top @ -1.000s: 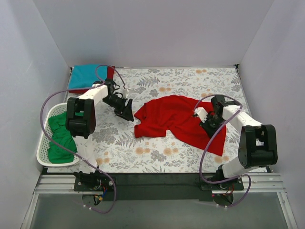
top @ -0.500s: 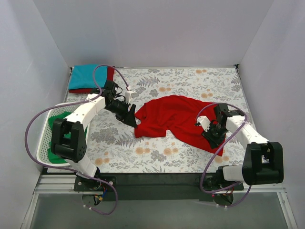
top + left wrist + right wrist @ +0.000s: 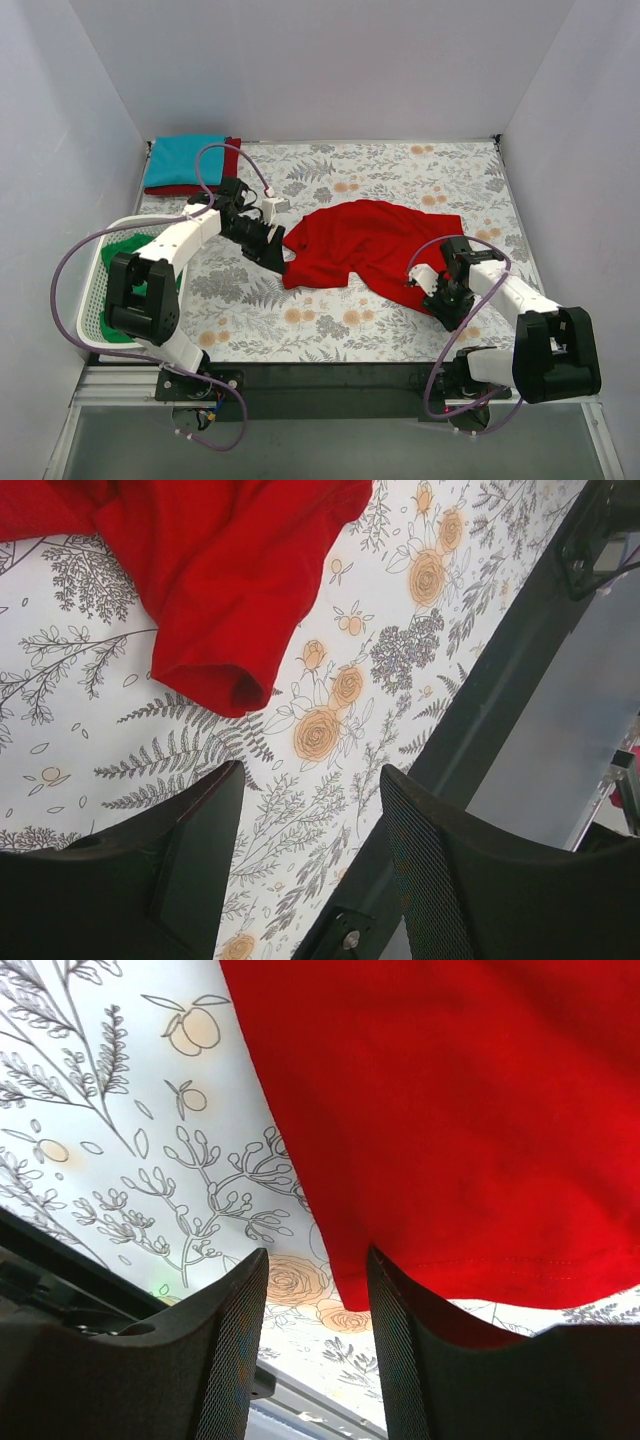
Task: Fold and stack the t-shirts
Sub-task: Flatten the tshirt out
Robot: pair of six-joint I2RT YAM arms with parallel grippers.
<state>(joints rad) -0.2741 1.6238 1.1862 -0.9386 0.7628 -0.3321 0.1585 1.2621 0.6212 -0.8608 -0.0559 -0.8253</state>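
Observation:
A bright red t-shirt [image 3: 370, 245] lies crumpled and spread in the middle of the floral table. My left gripper [image 3: 278, 262] is open and empty, just left of the shirt's near-left sleeve [image 3: 230, 590]. In the left wrist view the gripper [image 3: 310, 810] hangs over bare table below that sleeve. My right gripper [image 3: 452, 316] is open at the shirt's near-right corner. In the right wrist view the corner of the hem [image 3: 350, 1295] lies between the open fingers of the gripper [image 3: 318, 1290]. A folded teal t-shirt [image 3: 185, 160] lies on a darker red one [image 3: 233, 150] at the back left. A green t-shirt [image 3: 118, 250] lies in the basket.
The white lattice basket [image 3: 88, 315] stands at the left edge, beside the left arm. The dark front rail [image 3: 330, 375] runs along the near edge of the table. White walls close in the left, back and right sides.
My right gripper has moved toward the near edge, down to the shirt's near-right corner. My left gripper has risen a little beside the shirt's left sleeve. The shirt has not moved.

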